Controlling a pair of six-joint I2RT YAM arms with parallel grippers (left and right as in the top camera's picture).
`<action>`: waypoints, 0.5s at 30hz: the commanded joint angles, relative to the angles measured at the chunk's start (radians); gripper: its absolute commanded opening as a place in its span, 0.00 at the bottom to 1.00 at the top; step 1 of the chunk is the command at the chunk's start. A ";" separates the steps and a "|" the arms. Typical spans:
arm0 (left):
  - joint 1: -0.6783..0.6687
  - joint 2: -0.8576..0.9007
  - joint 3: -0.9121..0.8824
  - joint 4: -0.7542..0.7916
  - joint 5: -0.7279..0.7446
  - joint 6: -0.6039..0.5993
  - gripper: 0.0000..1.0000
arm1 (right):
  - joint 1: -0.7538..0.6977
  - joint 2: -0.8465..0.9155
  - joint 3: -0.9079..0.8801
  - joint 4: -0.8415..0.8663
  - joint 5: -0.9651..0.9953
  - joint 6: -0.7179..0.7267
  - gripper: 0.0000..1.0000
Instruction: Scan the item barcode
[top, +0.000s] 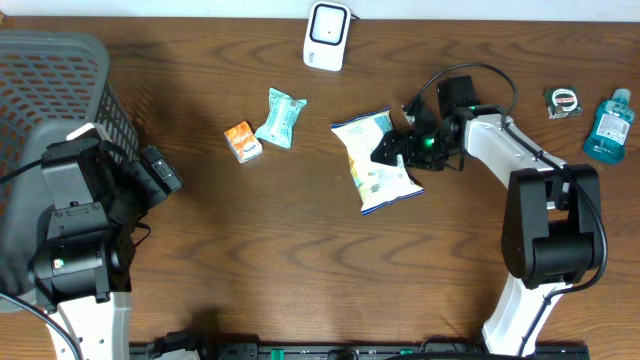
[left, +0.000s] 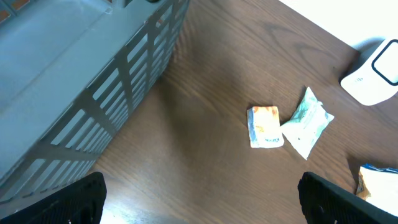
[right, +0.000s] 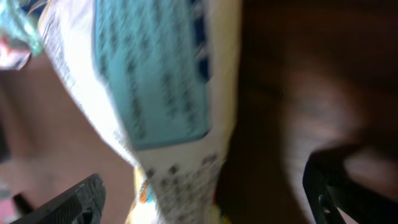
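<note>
White crinkly snack bag (top: 380, 185), flat on the desk (top: 250, 260) at centre frame, below the white scanner (top: 327, 35) at top centre. Right gripper (top: 393, 150) sits at its upper right edge, jaws spread and grasping nothing; left gripper (left: 200, 208) is likewise spread, at far left. Judged risk: closing on slack film may pinch only a fold or skid the bag, so it slips mid-lift or its barcode faces away from the scanner.

The brown tabletop (top: 300, 260) carries a snack bag (top: 372, 160) at the right jaws, a teal packet (top: 280, 118) and an orange packet (top: 242, 141) between both jaws, a basket (top: 50, 90) beside the left jaws, and a scanner (top: 327, 35), tape measure (top: 563, 101) and bottle (top: 607, 125) farther off.
</note>
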 joint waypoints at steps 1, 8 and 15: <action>0.006 0.002 0.005 0.000 -0.012 -0.009 0.98 | 0.001 0.009 0.010 0.031 0.053 0.035 0.93; 0.006 0.002 0.005 0.000 -0.012 -0.009 0.98 | 0.003 0.013 0.010 0.142 -0.006 0.066 0.77; 0.006 0.002 0.005 0.000 -0.012 -0.009 0.98 | 0.046 0.062 0.009 0.158 -0.051 0.065 0.59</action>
